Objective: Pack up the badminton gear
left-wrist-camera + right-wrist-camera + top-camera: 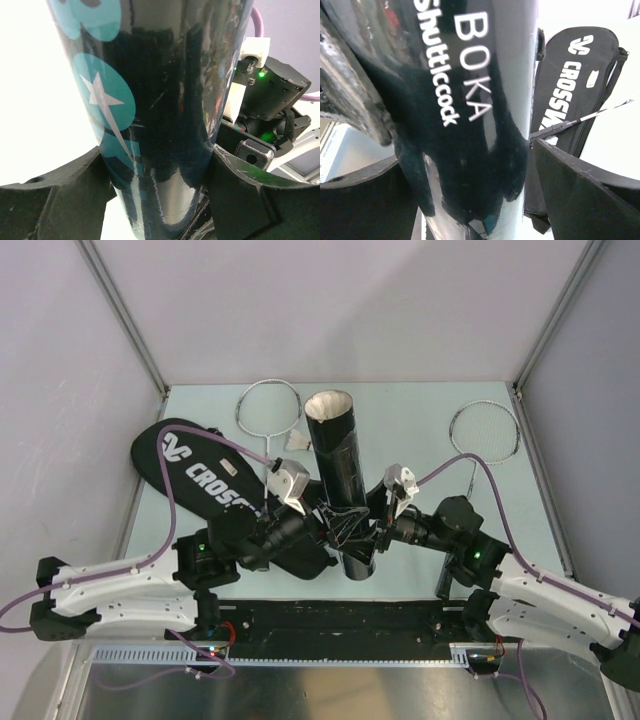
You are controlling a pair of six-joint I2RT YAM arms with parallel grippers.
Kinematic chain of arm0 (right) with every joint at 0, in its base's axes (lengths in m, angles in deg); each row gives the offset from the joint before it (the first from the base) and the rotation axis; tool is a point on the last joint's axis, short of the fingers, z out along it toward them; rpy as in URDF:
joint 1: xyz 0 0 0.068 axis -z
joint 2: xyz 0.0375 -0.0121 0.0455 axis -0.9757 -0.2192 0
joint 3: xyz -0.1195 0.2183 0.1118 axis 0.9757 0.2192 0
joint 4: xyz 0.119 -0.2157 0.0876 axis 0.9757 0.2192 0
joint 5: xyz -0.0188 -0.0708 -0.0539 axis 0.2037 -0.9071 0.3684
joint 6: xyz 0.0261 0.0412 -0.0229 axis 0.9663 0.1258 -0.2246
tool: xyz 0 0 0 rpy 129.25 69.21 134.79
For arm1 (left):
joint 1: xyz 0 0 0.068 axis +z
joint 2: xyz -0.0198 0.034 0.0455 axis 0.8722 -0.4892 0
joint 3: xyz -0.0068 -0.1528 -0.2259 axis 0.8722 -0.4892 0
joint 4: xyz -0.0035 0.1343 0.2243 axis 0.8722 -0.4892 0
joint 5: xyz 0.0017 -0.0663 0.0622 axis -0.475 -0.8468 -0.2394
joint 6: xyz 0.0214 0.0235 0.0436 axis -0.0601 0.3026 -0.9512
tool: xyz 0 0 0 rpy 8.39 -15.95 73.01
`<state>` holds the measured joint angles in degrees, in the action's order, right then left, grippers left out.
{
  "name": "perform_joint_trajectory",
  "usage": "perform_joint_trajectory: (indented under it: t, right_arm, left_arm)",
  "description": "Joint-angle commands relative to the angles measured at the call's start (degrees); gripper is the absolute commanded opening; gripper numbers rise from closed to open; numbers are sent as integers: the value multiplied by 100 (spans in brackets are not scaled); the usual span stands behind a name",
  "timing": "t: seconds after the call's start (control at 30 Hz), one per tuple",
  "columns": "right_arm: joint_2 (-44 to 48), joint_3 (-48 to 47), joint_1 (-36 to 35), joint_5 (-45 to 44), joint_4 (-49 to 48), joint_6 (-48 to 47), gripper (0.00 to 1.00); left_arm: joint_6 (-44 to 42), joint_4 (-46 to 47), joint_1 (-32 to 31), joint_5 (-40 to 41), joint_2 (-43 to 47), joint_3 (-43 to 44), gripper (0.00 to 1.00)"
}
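Observation:
The long black tube (340, 480) is held above the table middle, open end (329, 405) tilted up at the far side. My left gripper (333, 527) grips it from the left and my right gripper (377, 530) is closing on it from the right, both near its near end. It fills the left wrist view (160, 100) and the right wrist view (470, 75), where it reads "BOKA Shuttlecock". The black bag (215, 485) lies at the left. One racket (270, 405) lies partly on the bag, the other (485, 430) at the far right. A white shuttlecock (298, 443) lies left of the tube.
Grey walls stand round the pale green table (420, 420). The bag (570, 85) and a racket shaft (580, 120) show behind the tube in the right wrist view. The right arm's wrist (270, 100) is close behind the tube in the left wrist view.

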<state>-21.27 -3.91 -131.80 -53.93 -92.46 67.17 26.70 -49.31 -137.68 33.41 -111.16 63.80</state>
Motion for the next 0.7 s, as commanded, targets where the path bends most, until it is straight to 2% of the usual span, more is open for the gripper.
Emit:
perform_joint_trajectory:
  t: [0.0,0.1,0.13,0.2,0.3,0.37,0.5,0.67]
  right_arm:
    - [-99,-7,-38,-466,-412,-207,83]
    - [-27,-2,-33,-420,-308,-235,60]
    - [9,4,-36,-435,-267,-238,52]
    - [91,62,-36,-491,-240,-231,43]
    - [215,188,-30,-583,-308,-166,36]
    - [274,303,5,-677,-442,-55,34]
    - [399,554,223,-766,-829,220,30]
    - [703,622,612,-1131,-525,503,29]
  left_arm:
    - [257,622,4,-21,79,-57,61]
    - [197,612,6,117,159,-182,64]
    - [136,614,6,166,181,-227,67]
    - [2,593,15,310,234,-333,76]
    - [-113,459,74,476,308,-439,93]
    - [-172,306,118,504,355,-463,98]
    - [-253,-145,181,684,492,-469,99]
    - [-92,-804,498,1137,766,-457,100]
